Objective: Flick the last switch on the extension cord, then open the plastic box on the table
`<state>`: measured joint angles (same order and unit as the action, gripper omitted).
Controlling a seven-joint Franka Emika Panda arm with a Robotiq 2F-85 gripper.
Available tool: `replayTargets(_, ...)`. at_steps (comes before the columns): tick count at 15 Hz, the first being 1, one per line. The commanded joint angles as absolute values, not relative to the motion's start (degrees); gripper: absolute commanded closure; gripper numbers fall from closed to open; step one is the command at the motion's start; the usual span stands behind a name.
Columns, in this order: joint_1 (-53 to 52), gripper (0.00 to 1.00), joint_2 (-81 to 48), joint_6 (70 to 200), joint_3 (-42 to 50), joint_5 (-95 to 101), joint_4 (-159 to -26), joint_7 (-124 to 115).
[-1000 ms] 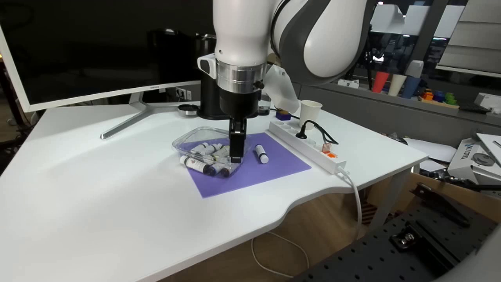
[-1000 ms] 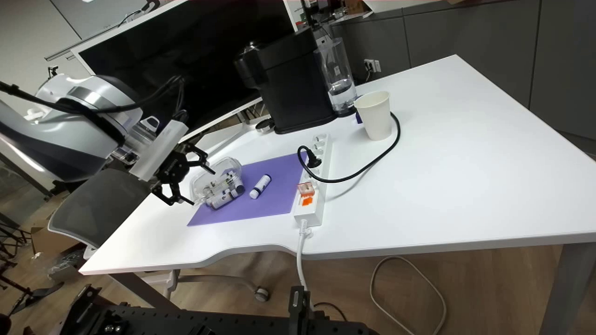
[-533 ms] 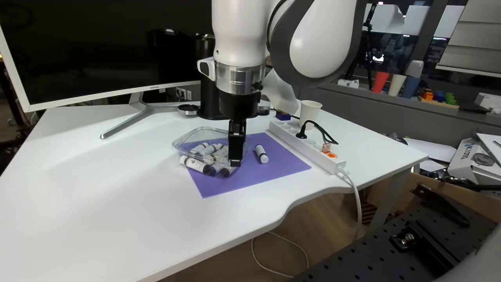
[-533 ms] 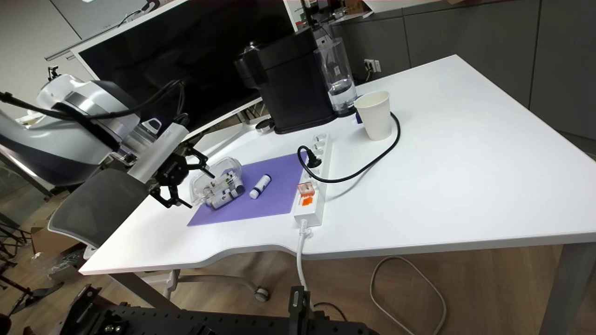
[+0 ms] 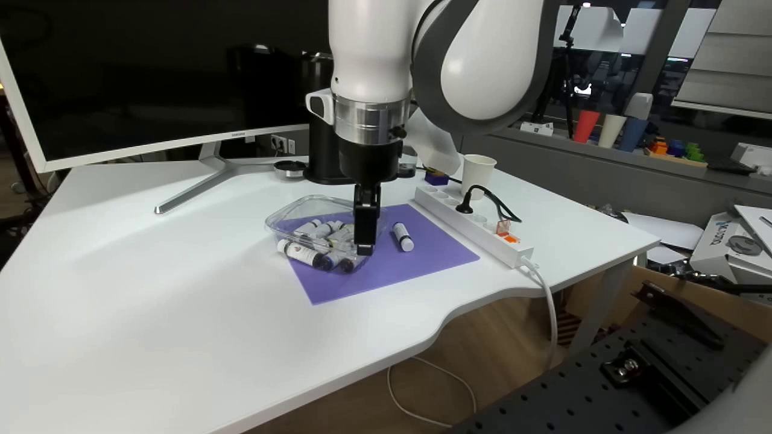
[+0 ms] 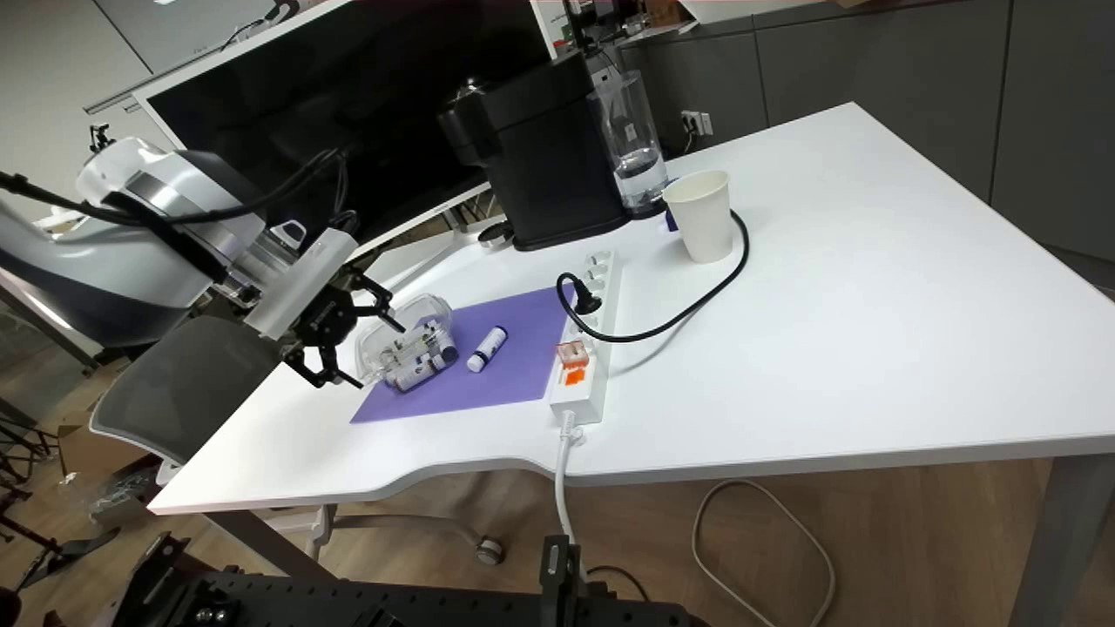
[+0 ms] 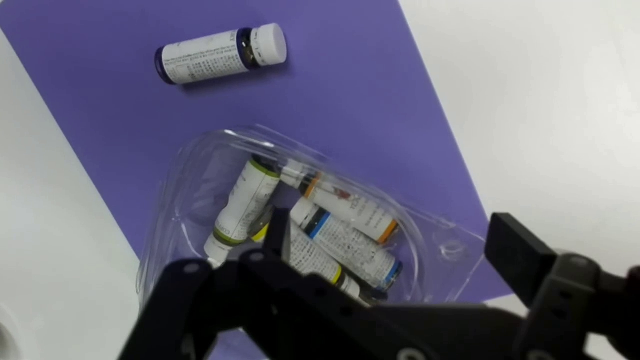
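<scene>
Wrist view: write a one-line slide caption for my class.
Open jaws partly hide a clear plastic box holding labelled bottles; another bottle lies outside on the purple mat.

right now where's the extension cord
In both exterior views, the extension cord lies on the table just right of the purple mat, with the white cup near its far end.

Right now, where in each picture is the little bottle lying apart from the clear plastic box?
In an exterior view: the loose bottle lies just right of and below centre.
In an exterior view: the loose bottle lies left of centre, between the plastic box and the extension cord.
Wrist view: the loose bottle lies near the top, left of centre.
Shared landmark: the purple mat, under it in all three.
</scene>
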<state>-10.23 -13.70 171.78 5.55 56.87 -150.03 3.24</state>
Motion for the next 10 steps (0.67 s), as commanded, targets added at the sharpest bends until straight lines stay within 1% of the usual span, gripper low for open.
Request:
replayTargets(1, -9.4, 0.0, -14.5, 171.4, 5.1, 55.1, -149.1, 5.2)
replayTargets(10, -9.7, 0.0, -16.1, 171.9, 4.9, 53.7, -147.7, 7.7)
